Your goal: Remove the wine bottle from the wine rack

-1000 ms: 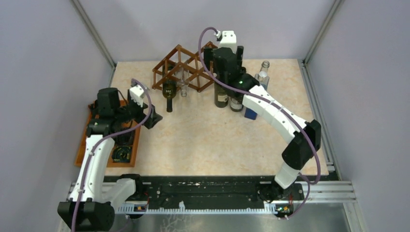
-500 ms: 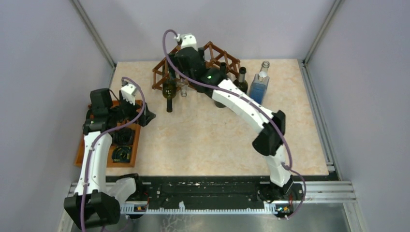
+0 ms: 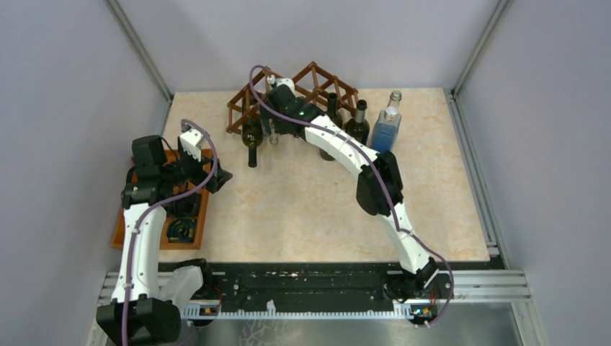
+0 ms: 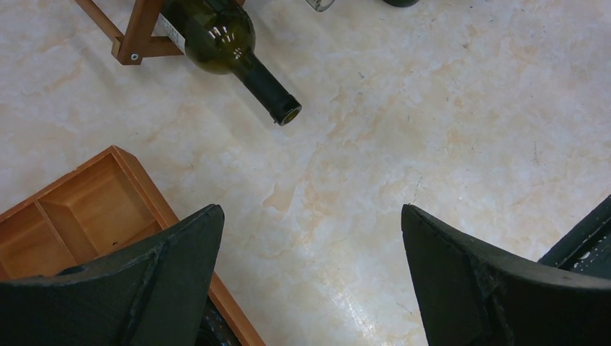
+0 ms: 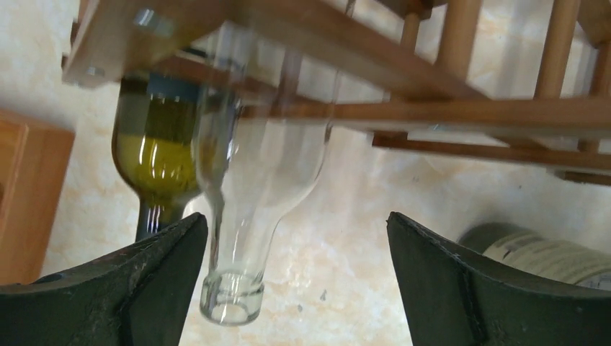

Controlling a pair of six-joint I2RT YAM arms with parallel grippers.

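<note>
The brown wooden wine rack (image 3: 326, 76) stands at the back of the table. A dark green wine bottle (image 3: 251, 137) lies in its left lower cell, neck pointing toward me; it also shows in the left wrist view (image 4: 216, 36) and the right wrist view (image 5: 155, 151). A clear glass bottle (image 3: 273, 133) lies in the cell beside it. My right gripper (image 5: 295, 216) is open in front of the rack, and the clear bottle's neck (image 5: 238, 281) sits between its fingers, close to the left one. My left gripper (image 4: 310, 209) is open and empty over the table, well short of the green bottle.
An orange-brown compartment tray (image 3: 122, 223) lies at the left edge, under my left arm, and its corner shows in the left wrist view (image 4: 86, 194). Two dark bottles (image 3: 358, 122) stand in front of the rack's right end, and a clear bottle with blue liquid (image 3: 387, 126) stands just right of the rack.
My right arm swung left from the standing bottles to the front of the rack and came down around the clear bottle's neck. My left arm drew back slightly.
</note>
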